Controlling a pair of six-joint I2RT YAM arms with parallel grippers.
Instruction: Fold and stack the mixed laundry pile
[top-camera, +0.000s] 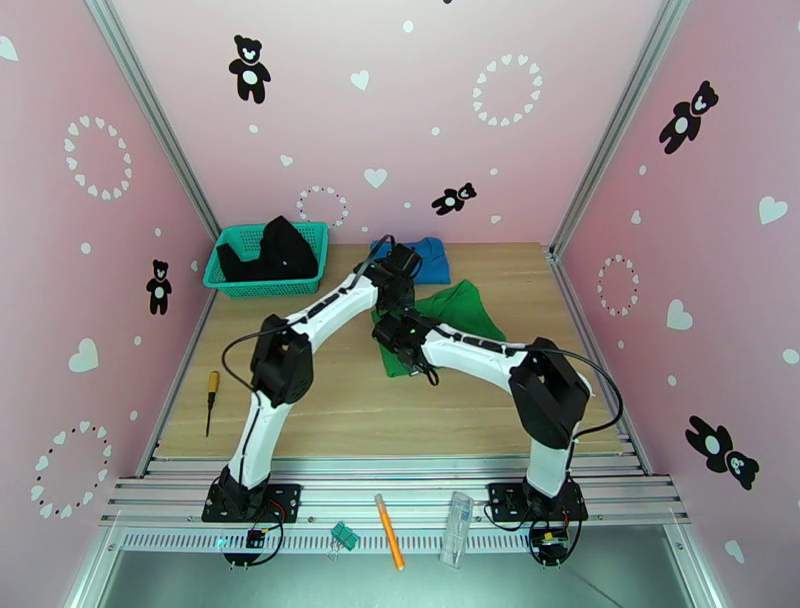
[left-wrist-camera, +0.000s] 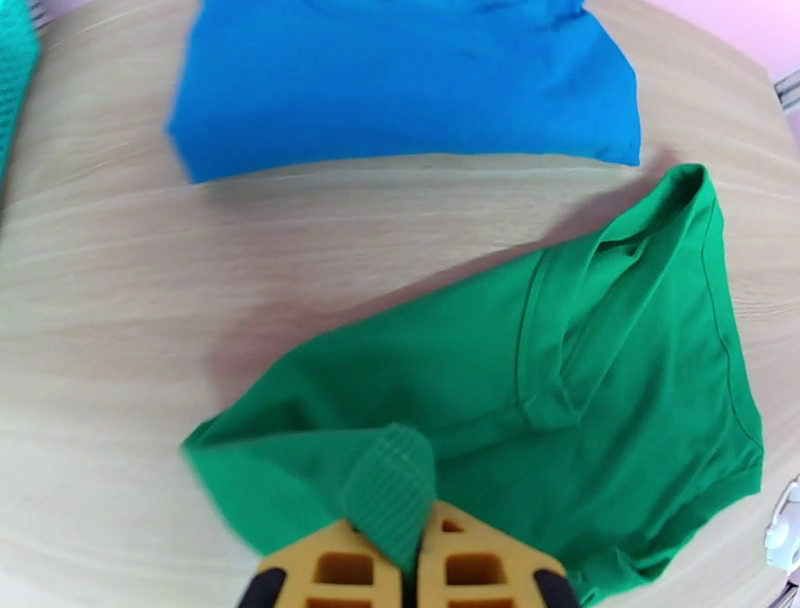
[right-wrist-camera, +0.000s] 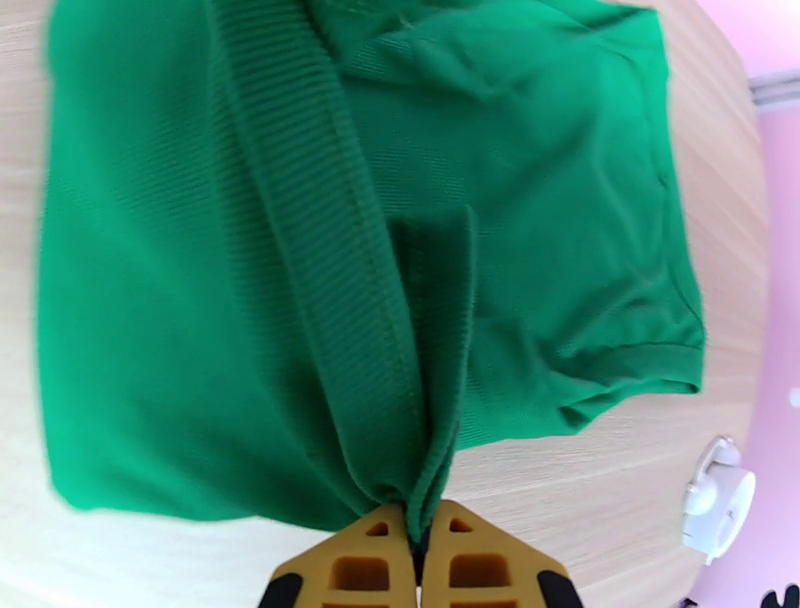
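Left gripper (left-wrist-camera: 410, 562) pressed together on a ribbed bit of the green garment (left-wrist-camera: 560, 400), fabric pinched between both pads. Right gripper (right-wrist-camera: 418, 548) likewise clamped on a ribbed green edge that bunches right at its fingertips. Rest of the green cloth spreads ahead and to the right of both grippers, on the table (top-camera: 350, 410), partly doubled over and wrinkled.

Blue shirt (left-wrist-camera: 400, 80) lies flat beyond the left gripper, apart from the green one, looks already folded. Black garment (top-camera: 277, 250) sits in the teal basket (top-camera: 225, 283), far off to the left gripper's left, untouched by the look of it.

Step, judged: mid-fold on the green piece, second of three. Next move calls for both arms carrying the pinched edges together across the cloth lying ahead, keeping the edge taut, laying it down square, then letting go. Risk: uneven pull skews the fold or drags the whole piece.
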